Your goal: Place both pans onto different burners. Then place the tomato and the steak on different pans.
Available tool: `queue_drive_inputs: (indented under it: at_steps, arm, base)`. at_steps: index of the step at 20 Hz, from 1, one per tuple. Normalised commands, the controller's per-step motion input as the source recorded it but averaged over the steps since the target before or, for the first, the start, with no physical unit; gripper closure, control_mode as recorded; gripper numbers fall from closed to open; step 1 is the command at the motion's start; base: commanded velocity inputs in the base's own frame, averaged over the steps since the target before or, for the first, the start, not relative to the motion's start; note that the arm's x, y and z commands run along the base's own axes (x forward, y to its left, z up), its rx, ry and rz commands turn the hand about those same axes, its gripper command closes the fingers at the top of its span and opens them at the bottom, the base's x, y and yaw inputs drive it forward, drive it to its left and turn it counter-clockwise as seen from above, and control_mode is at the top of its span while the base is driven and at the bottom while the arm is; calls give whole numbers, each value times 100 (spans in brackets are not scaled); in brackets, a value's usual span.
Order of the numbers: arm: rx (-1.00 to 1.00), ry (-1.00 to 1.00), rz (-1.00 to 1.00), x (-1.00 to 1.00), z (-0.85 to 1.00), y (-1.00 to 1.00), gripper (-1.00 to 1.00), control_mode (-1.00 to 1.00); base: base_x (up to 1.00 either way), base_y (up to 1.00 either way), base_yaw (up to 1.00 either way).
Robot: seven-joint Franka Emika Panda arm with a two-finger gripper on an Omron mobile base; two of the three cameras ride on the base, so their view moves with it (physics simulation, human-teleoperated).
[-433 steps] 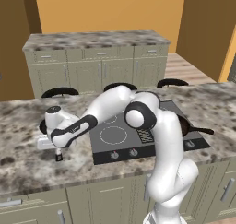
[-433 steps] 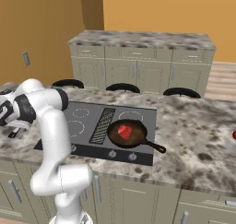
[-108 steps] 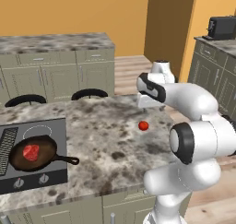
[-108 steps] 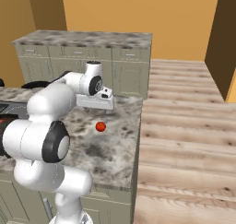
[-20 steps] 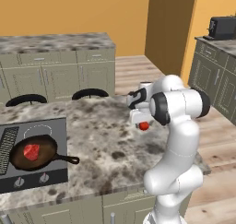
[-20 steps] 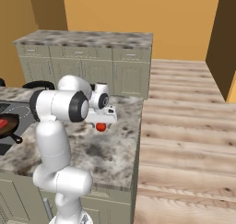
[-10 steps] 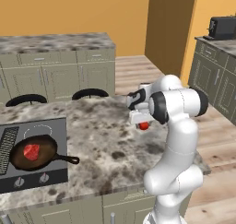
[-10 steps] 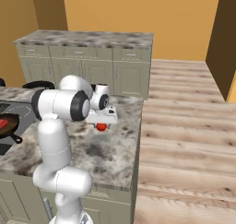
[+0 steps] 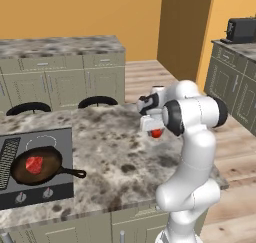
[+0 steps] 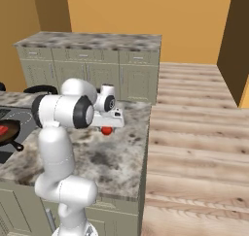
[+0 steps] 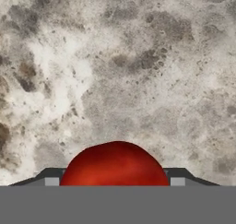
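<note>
The hand (image 9: pixel 156 131) sits low over the tomato (image 11: pixel 114 165), which is just off the counter (image 9: pixel 110 152) near its far right end, the fingers (image 11: pixel 177 174) holding it. The step in hand seems to be lifting the tomato; next it likely needs a long carry to the black pan's burner, since the brown pan (image 9: pixel 36 165) on the cooktop (image 9: pixel 35 194) holds the steak (image 9: pixel 34 163). Compared with a second ago the hand has risen slightly, the tomato with it.
</note>
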Motion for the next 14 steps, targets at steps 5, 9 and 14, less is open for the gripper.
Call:
queue_drive_inputs:
  at_steps: [5,9,14]
  arm:
    - [3,0,0,-9,64,-1,100,-100]
    - [6,0,0,-32,62,-3,100,-100]
    - [4,-1,0,-68,50,0,100,-100]
  base:
    - [0,0,0]
    - [0,0,0]
    - [0,0,0]
